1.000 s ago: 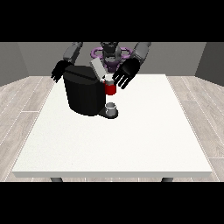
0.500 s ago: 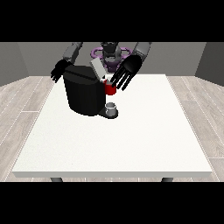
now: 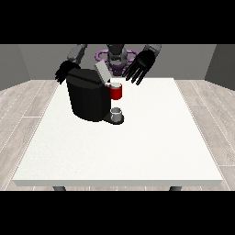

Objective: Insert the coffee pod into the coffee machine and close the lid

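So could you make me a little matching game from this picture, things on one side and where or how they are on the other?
Things:
1. coffee machine
2. lid
3. small cup
4. hand at the view's right

States:
A. raised, tilted open
B. fingers spread, above the table
C. black, standing on the white table
D. grey, on the machine's base

Pairs: 1-C, 2-A, 3-D, 4-B

The hand at the view's right [image 3: 139,66] is lifting toward the upper right of the frame, now above and right of the red pod holder [image 3: 116,92], apart from it, where a second ago it was hovering just beside it. Its fingers [image 3: 130,73] are spreading, straight and pointing down-left.
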Action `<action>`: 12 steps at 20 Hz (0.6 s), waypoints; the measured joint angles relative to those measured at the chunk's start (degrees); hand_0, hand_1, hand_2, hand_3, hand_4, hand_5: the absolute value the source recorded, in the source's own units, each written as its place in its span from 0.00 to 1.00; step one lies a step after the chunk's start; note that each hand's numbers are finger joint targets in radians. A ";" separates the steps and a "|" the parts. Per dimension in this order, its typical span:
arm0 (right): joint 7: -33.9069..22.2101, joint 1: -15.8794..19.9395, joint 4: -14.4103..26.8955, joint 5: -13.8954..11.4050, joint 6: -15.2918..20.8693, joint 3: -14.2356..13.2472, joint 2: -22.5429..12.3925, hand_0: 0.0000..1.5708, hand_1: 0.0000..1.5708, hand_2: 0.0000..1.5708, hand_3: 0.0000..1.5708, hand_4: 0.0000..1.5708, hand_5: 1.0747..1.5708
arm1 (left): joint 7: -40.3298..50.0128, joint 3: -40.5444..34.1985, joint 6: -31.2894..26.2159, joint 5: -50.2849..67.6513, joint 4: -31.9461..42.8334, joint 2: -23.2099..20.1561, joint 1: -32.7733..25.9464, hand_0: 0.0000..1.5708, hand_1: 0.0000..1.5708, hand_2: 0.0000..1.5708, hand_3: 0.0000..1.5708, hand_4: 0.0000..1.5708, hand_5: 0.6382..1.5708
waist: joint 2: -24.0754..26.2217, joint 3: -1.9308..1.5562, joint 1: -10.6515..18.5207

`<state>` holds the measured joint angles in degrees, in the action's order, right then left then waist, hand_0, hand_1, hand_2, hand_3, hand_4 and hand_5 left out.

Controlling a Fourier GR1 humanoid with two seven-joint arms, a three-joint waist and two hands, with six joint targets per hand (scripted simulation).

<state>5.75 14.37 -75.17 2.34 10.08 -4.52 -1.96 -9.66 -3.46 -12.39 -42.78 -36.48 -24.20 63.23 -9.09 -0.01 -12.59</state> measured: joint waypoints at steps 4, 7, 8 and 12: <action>0.20 -1.58 1.15 1.01 -0.22 -1.31 -0.37 0.00 0.00 0.00 0.00 0.28 1.00 | 0.42 -1.80 -0.52 2.82 -0.87 3.03 -2.69 0.00 0.00 0.00 0.00 0.00 1.00 | 3.27 0.00 2.30; 0.27 -3.29 1.37 1.40 -0.03 -2.32 -0.90 0.00 0.00 0.00 0.00 0.27 1.00 | -0.49 -5.72 -0.39 7.64 -1.21 5.34 -5.47 0.00 0.00 0.00 0.00 0.16 1.00 | 6.37 0.03 4.52; 0.44 -4.09 1.63 1.70 -0.21 -2.87 -1.28 0.00 0.00 0.00 0.00 0.25 1.00 | -0.81 -7.12 -0.28 9.48 -1.42 6.53 -6.43 0.00 0.00 0.00 0.00 0.17 1.00 | 7.56 0.04 5.21; 0.01 -7.63 0.96 2.07 -0.65 -2.93 -1.29 0.00 0.00 0.00 0.00 0.31 1.00 | -2.69 -11.98 0.06 16.13 -1.31 11.40 -12.34 0.00 0.00 0.00 0.00 0.00 1.00 | 12.72 0.06 7.25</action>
<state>5.76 6.74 -74.20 4.41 9.43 -7.45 -3.24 -12.35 -15.43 -12.33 -26.65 -37.79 -12.80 50.89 3.64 0.05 -5.34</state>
